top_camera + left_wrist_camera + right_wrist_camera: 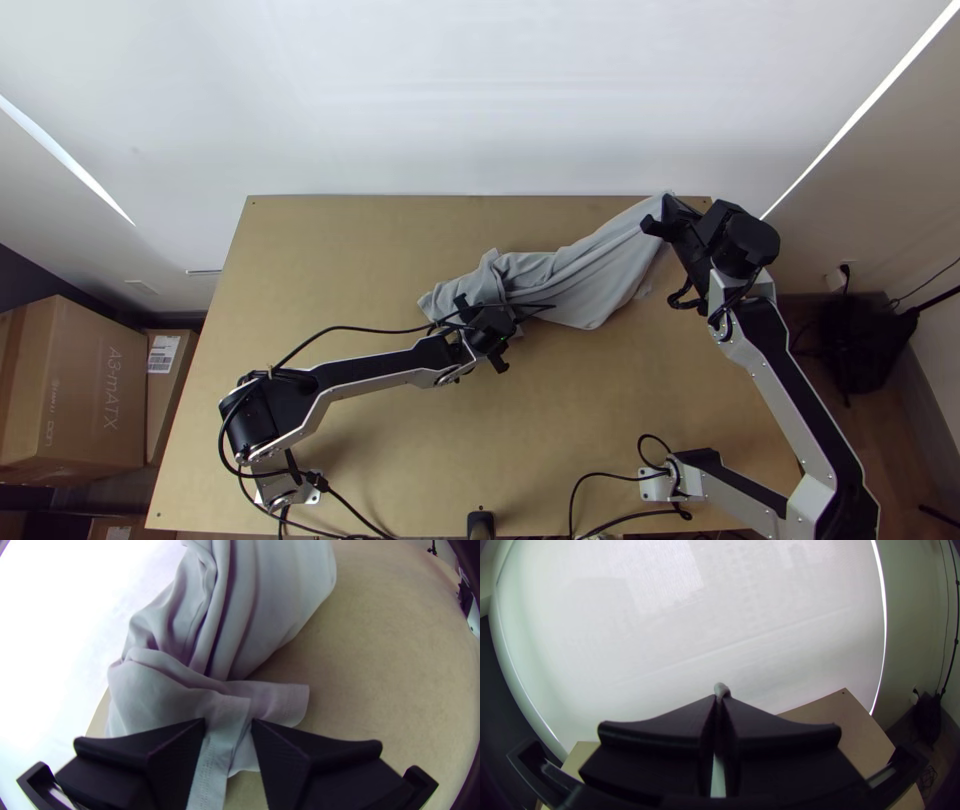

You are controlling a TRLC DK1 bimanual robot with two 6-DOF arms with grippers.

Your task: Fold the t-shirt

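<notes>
At far L, a big cardboard box (80, 390), brown, flat-faced & square-edged, w/ a narrower one (168, 380) beside it. Next the tabletop (340, 240): light wood, smooth, rectangular, approx. matte. The T-shirt (575, 285) is soft grey knit, lying across the tabletop's far side: bunched at its L end, w/ long ridged folds running R to a narrow raised peak near the far R corner. Its L end shows a flat hem (210, 755) w/ fine stitch lines, plus a short squared-off flap (could be a sleeve end, can't tell) over bare wood. L arm (370, 375): silver-grey links, black joints, elbow bent above its base, forearm angled R & slightly twd the far edge; L gripper (483, 331) is over the shirt's bunched end, its wide black fingers (170, 755) well apart, hem showing in the gap. R gripper (660, 216), nr the far R corner, has its fingers together, clamped on the shirt's peak; in the R wrist view a small rounded tuft of cloth pokes out past the tips. R arm (790, 410) bends sharply at its elbow, lower R, forearm slanting far & L to the gripper. Far R, beyond the tabletop, a dark floppy bag-like bundle (865, 345) sits nr the wall.
</notes>
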